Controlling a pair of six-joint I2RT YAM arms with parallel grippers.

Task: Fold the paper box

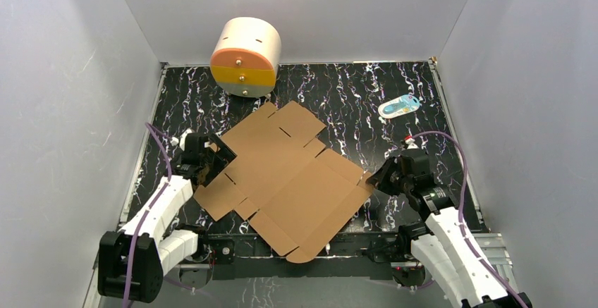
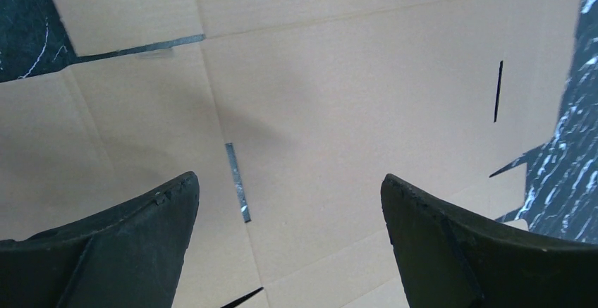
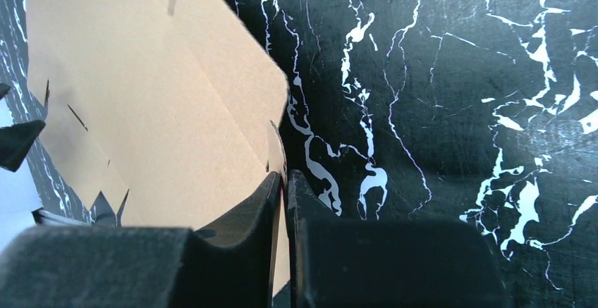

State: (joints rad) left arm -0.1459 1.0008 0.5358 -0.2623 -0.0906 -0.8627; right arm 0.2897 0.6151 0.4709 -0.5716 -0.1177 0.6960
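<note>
Paper box (image 1: 289,174) lies as an unfolded flat sheet mid-table (image 1: 352,96). Left gripper (image 2: 289,181) hangs over its left flaps, jaws wide apart. Right gripper (image 3: 284,177) is nearly closed, pinching its right edge

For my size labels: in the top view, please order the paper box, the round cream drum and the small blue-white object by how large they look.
1. paper box, clearly the largest.
2. cream drum, though it stands farther from the camera.
3. blue-white object, the smallest.
</note>
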